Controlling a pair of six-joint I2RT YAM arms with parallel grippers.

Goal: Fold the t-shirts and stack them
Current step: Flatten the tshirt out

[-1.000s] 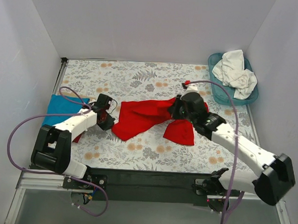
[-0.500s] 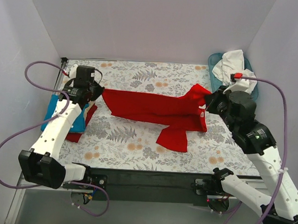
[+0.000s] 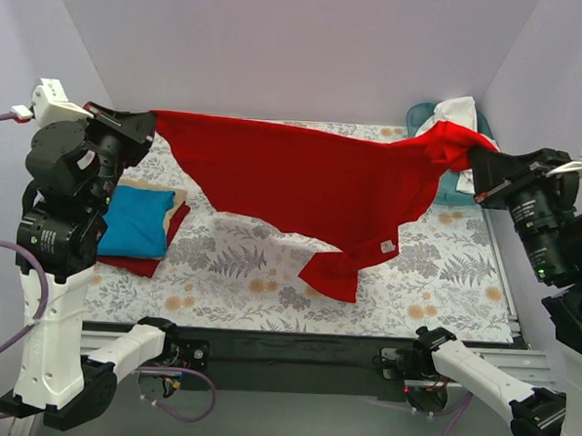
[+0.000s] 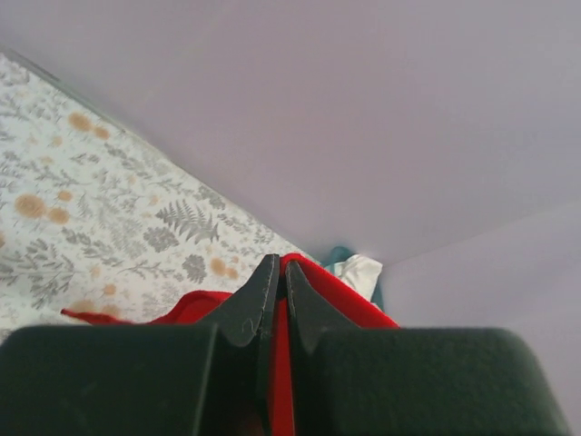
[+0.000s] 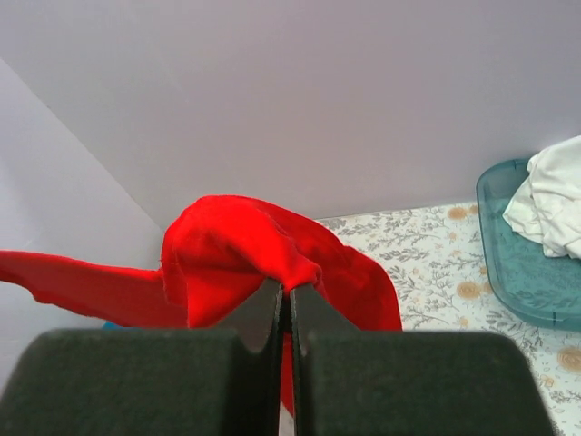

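Note:
The bright red t-shirt hangs spread in the air between my two grippers, its lower part drooping towards the cloth. My left gripper is shut on its left corner, high at the far left; the left wrist view shows red cloth pinched at the closed tips. My right gripper is shut on its right corner, high at the right; the right wrist view shows a red bunch at the closed tips. A folded turquoise t-shirt lies on a folded red one at the left.
A teal basket with white t-shirts stands at the far right corner, partly hidden behind the red shirt in the top view. The floral table cloth covers the table. Walls enclose three sides.
Both arms have lifted high and moved apart, raising the red t-shirt off the table and spreading it out in the air.

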